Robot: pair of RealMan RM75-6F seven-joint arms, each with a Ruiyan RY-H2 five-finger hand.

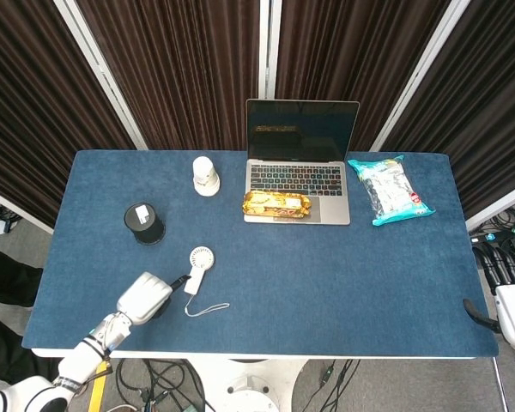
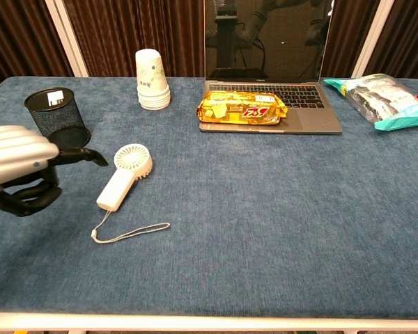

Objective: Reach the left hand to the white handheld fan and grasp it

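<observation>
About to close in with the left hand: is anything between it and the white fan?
Nothing visible. The left hand sits just left of the white handheld fan, with bare blue table between. The black mesh cup stands behind that path.

Curtained lab: loose cables (image 1: 163, 378) under blue table (image 1: 343, 257).

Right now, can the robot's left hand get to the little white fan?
Probably yes. The left hand sits just beside the white fan, not yet touching, with only bare tabletop between them.
</observation>
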